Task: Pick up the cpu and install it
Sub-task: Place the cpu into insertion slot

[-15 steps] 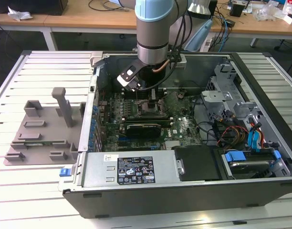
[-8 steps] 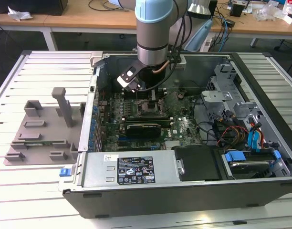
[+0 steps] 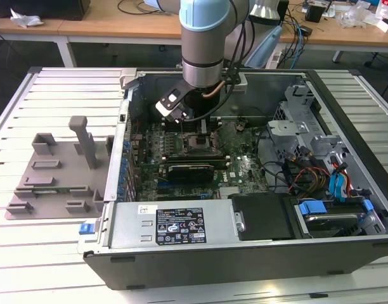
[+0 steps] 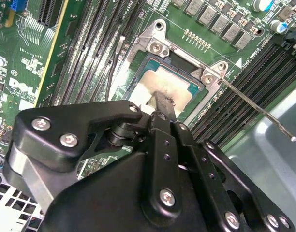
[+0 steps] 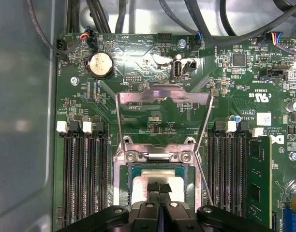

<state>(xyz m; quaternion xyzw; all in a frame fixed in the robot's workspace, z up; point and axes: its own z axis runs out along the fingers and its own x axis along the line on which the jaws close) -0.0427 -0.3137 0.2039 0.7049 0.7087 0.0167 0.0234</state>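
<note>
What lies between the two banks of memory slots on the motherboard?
In the first wrist view, the socket frame with the cpu inside it, and the pincer over the cpu's middle.

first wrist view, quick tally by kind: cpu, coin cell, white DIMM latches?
cpu: 1
coin cell: 1
white DIMM latches: 4
Total: 6

One robot arm [image 3: 203,44] reaches into one open computer case [image 3: 245,259] at center frame. One gray fixture [image 3: 54,190] sits at left. One motherboard [image 5: 244,92] carries one cpu [image 5: 157,175] and one coin battery [image 5: 102,65].
</note>
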